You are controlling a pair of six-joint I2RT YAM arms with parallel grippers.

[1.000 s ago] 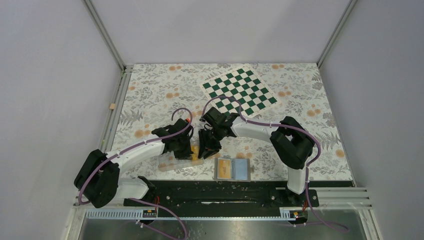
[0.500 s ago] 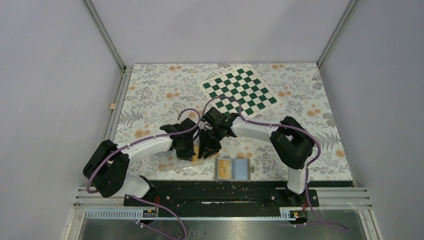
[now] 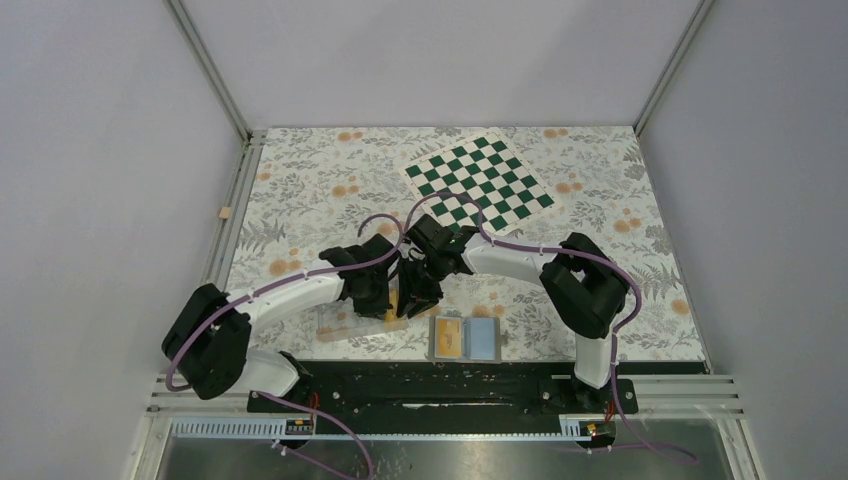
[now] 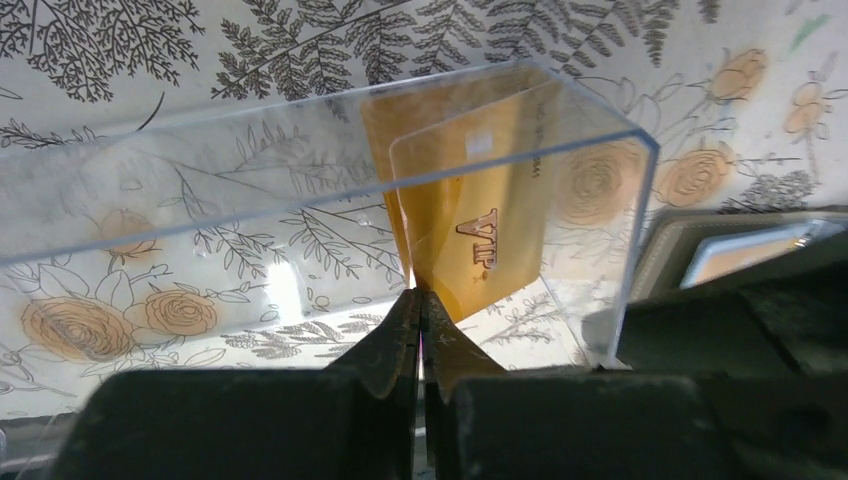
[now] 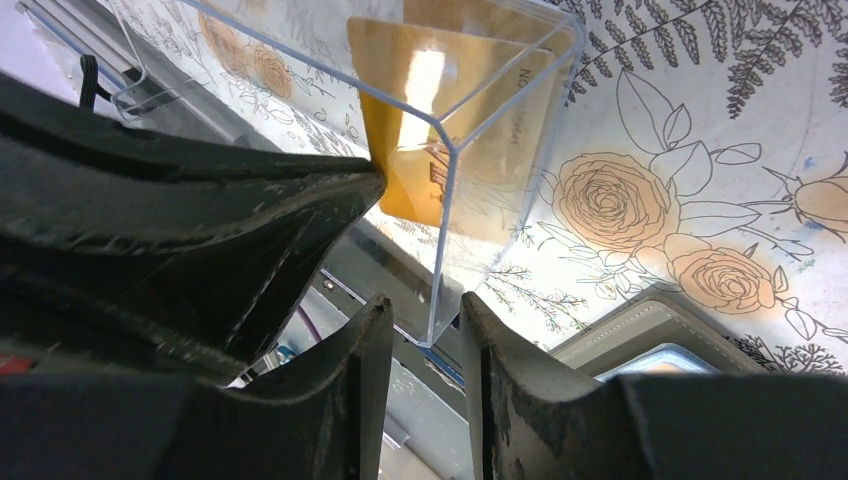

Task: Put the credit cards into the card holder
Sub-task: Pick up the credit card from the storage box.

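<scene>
Jaws of the left gripper (image 4: 421,318), dark and tapered, are pressing fully together on the lower corner of a credit card (image 4: 480,225). It is thin, glossy gold and stamped VIP, and it is standing on edge inside the clear tray (image 4: 200,190). A second card (image 4: 430,108) of the same orange-gold is leaning just behind it. The tray is a hard, transparent, straight-walled box with sharp corners, and the print beneath is showing through it. The right gripper (image 5: 425,325) is straddling one of those corners with its jaws standing partway apart; whether they are squeezing the wall I cannot tell. Just beside the tray, the card holder (image 3: 466,340) is lying open and flat near the table's front edge. It is a grey rectangle with an orange card (image 3: 449,338) sitting in one pocket and pale blue showing in the other. A cloth (image 3: 300,190) printed with ferns and orange roses is covering the table. A green-and-white chessboard (image 3: 478,180) is lying askew at the back. Plain pale walls (image 3: 100,200) on metal posts are enclosing the space.
</scene>
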